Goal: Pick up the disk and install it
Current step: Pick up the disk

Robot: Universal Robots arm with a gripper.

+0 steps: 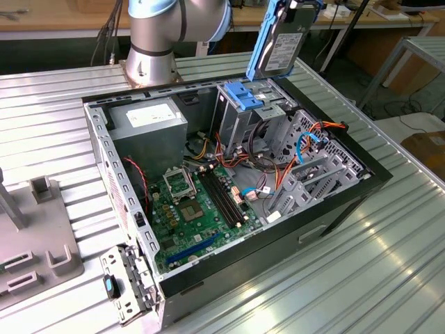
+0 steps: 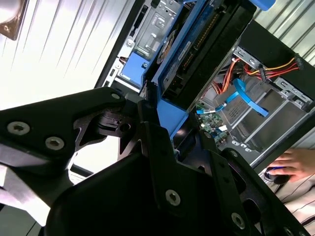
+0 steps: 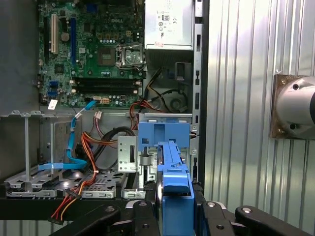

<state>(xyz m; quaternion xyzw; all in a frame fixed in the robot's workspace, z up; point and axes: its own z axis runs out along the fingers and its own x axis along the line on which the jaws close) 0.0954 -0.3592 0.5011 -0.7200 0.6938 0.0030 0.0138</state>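
Pincer (image 3: 176,209) grips the disk (image 1: 281,45) edge-up above the open case (image 1: 327,209); the second wrist view catches a person's hand (image 2: 294,164).

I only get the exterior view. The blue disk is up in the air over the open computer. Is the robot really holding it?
Observer: Yes. In the first wrist view the tool has a black finger on each side of the disk, gripping its blue rail.
Operator: Where is it pointing?
Observer: In that view the disk's edge lines up with the blue latch piece inside the computer case.
Operator: Is anybody near?
Observer: In the second wrist view a person's hand rests just outside the case.
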